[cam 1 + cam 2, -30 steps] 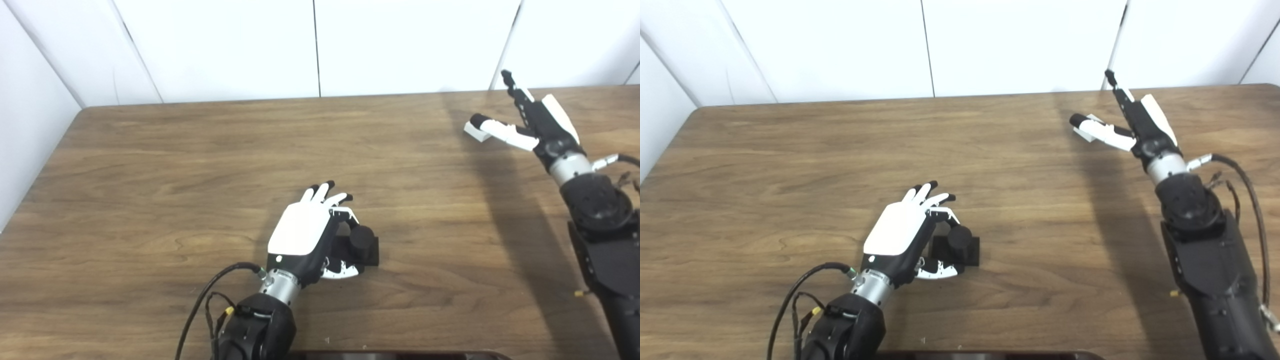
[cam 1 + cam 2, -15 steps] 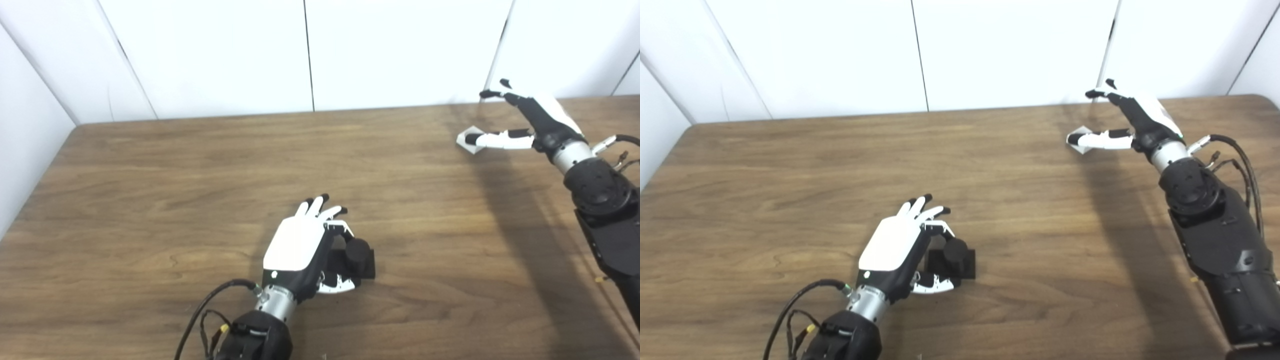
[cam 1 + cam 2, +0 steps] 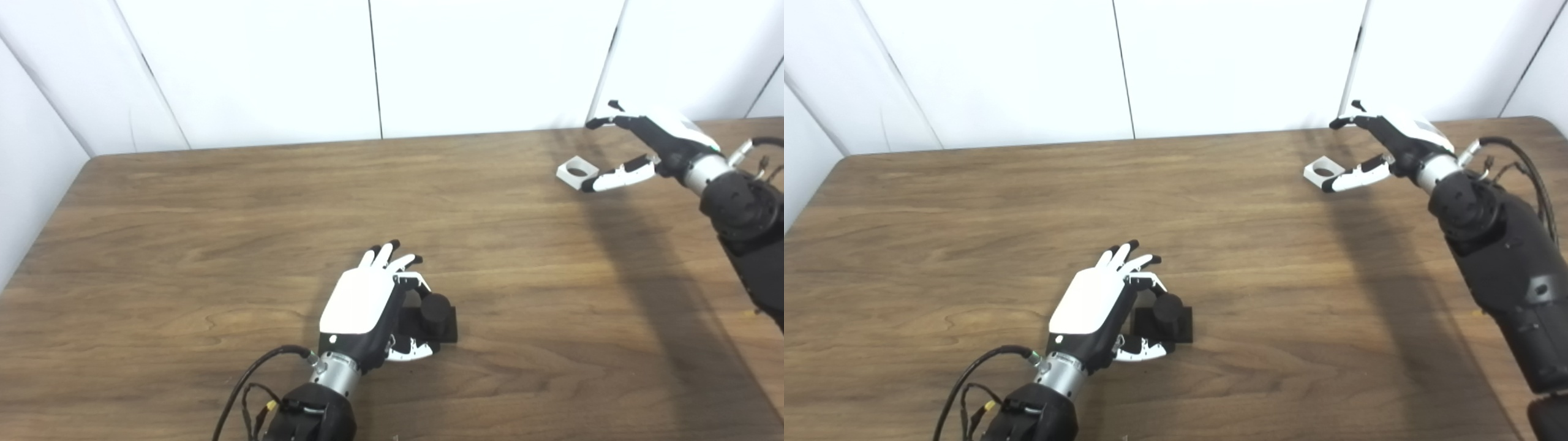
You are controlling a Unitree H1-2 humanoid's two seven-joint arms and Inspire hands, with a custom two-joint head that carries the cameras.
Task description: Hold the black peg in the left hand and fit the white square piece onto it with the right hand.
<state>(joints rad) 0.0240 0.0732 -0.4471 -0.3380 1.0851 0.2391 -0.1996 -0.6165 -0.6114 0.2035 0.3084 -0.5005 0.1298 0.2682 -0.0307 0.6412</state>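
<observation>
The white square piece (image 3: 576, 171), hole upward on the far right of the counter (image 3: 184, 245), is seen just left of the spread right robot hand (image 3: 649, 147), apparently untouched, well apart from the black peg (image 3: 436, 311) flanked by the left robot hand (image 3: 367, 306), fingers spread.

The table (image 3: 184, 245) looks like smooth wood-grain laminate, the black peg (image 3: 436, 313) matt, the white square piece (image 3: 576, 173) matt plastic.

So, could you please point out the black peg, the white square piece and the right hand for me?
black peg (image 3: 436, 308): left eye view, round top.
white square piece (image 3: 572, 173): left eye view, flat rim beside the hole.
right hand (image 3: 1399, 144): right eye view, back of the palm.
</observation>
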